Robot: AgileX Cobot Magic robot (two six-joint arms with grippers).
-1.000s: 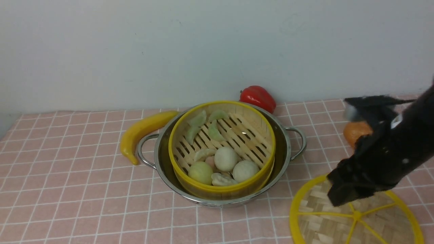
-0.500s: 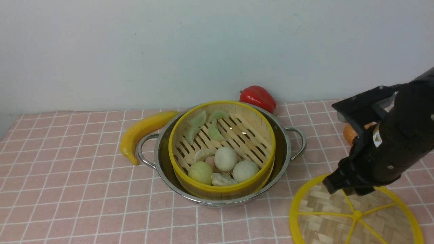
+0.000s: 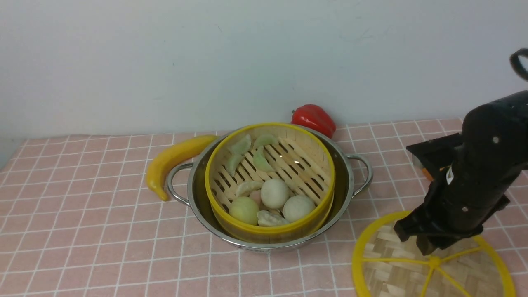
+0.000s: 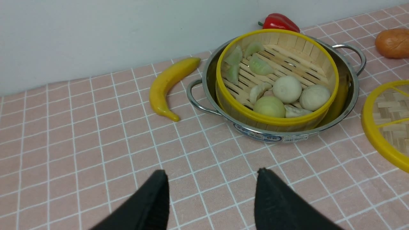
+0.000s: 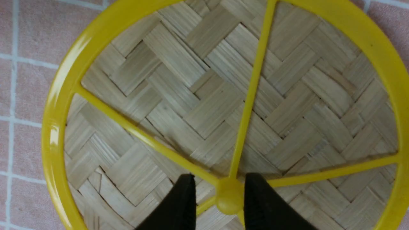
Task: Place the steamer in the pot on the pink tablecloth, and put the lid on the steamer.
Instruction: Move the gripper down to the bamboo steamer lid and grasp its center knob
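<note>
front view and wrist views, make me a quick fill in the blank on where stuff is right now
1. The steamer sits inside the steel ____.
2. The lid lies flat on the pink ____, not on the steamer.
3. The right gripper straddles the lid's yellow centre ____ with open jaws.
4. Left of the steamer lies a yellow ____.
Missing words: pot; tablecloth; knob; banana.

Steamer sitting in a pot mid-tablecloth, with other items lying around it.

The steamer (image 3: 297, 165) is sitting inside the pot (image 3: 345, 183), which is standing on the tablecloth (image 3: 82, 231) midway across, nearer the far edge. A banana (image 3: 173, 159) is lying just beside the pot's left. A pepper (image 3: 313, 117) is resting behind the pot at the far edge. The lid (image 3: 383, 264) is lying flat at the near right corner, apart from the pot, with a small rounded item (image 4: 393, 43) lying behind it.
</note>
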